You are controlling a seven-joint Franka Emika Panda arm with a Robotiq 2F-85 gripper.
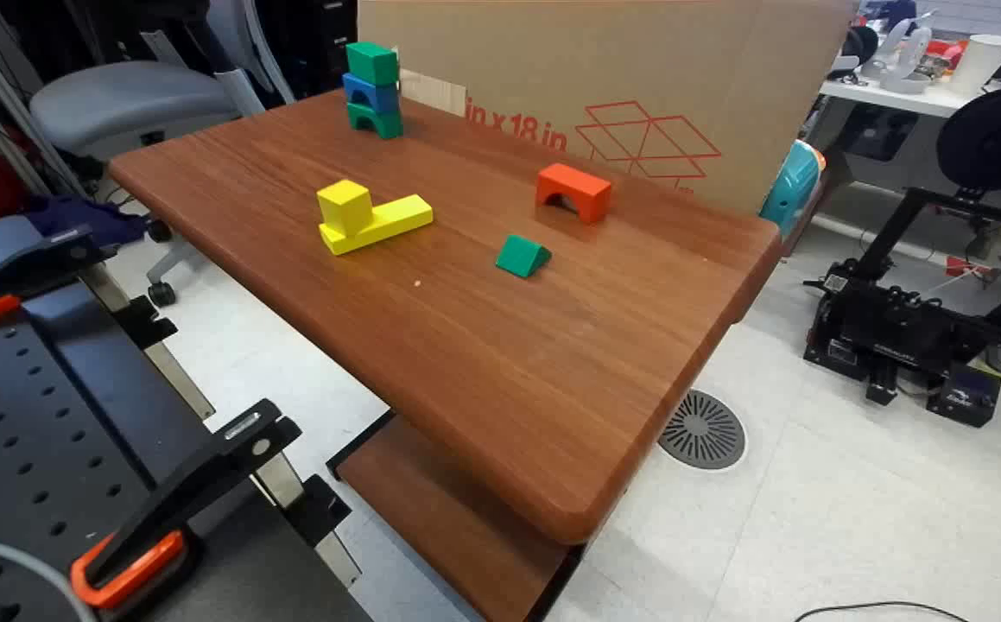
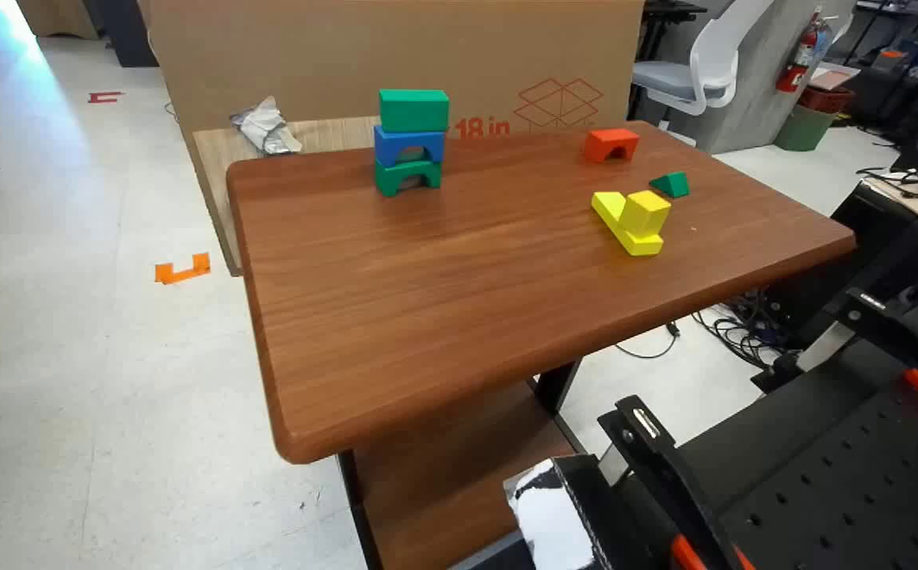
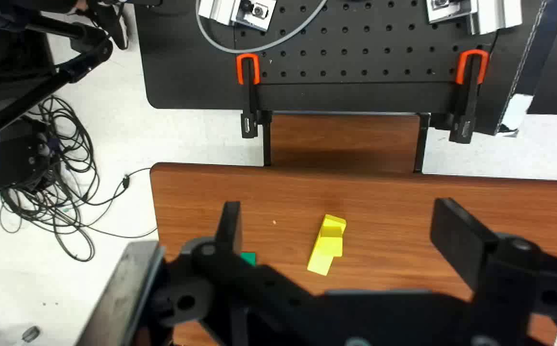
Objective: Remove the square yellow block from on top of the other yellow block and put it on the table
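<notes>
One yel. cube (image 1: pixel 345 207) sits on the yel. bar (image 1: pixel 401 222) nr one end, bar flat on tbl (image 1: pixel 483 363). My gripper (image 3: pixel 340 218) has jaws wide apart in wrist view.

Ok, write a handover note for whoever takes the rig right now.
Claw: wide open in the wrist view, holding nothing; it shows in neither exterior view.
Job's things: the square yellow block sits on one end of the long yellow block, which lies flat on the table.
Done: none of the unstacking; the square block has not been taken off.
Left: grip the square block, lift it off the long one, set it on the table and let go.
</notes>
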